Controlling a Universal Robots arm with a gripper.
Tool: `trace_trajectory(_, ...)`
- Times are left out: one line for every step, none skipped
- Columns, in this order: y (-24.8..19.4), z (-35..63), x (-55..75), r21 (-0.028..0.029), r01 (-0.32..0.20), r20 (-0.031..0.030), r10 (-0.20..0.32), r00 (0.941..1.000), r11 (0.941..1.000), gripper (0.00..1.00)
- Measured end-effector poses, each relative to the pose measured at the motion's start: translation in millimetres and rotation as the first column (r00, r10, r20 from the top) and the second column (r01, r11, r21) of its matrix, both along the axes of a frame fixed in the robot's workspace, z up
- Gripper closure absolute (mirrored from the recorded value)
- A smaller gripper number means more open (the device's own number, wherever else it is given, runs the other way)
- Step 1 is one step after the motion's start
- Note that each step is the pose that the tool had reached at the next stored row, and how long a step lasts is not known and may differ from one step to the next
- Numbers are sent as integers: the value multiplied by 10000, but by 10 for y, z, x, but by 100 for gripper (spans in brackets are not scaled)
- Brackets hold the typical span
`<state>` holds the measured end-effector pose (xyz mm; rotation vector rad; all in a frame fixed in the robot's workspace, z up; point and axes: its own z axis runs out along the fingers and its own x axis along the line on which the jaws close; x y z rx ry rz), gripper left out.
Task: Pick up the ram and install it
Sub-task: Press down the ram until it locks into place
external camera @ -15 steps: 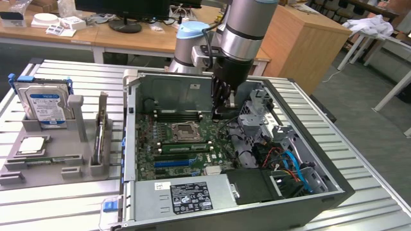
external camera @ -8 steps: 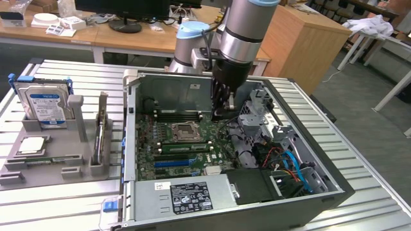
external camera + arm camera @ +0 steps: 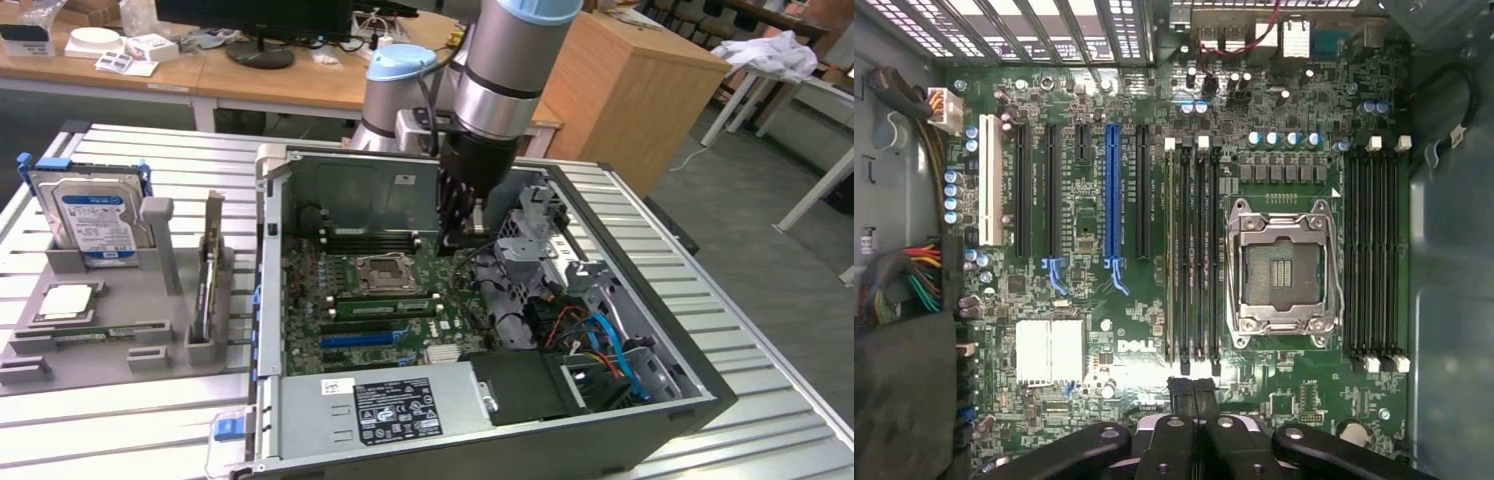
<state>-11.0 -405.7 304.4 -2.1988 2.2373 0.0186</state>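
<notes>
Gripper (image 3: 1194,392) closed, empty, above one motherboard (image 3: 1154,250) with two memory-slot banks.

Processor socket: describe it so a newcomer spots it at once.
Look inside the open computer case at the green motherboard. The processor socket lies between two banks of long memory slots: the only square silver frame among narrow strips.
</notes>
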Motion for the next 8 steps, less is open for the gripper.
trace_trajectory(0,-9,0,0,0,0,0,10000,10000,89)
trace_trajectory(0,-18,0,1,0,0,0,10000,10000,89)
trace_trajectory(0,-26,0,0,0,0,0,10000,10000,89)
trace_trajectory(0,-33,0,0,0,0,0,10000,10000,89)
trace_trajectory(0,-41,0,0,0,0,0,10000,10000,89)
trace_trajectory(0,-48,0,-1,0,-1,0,10000,10000,89)
trace_trajectory(0,-55,0,-1,0,-1,0,10000,10000,89)
trace_trajectory(0,-62,0,0,0,0,0,10000,10000,89)
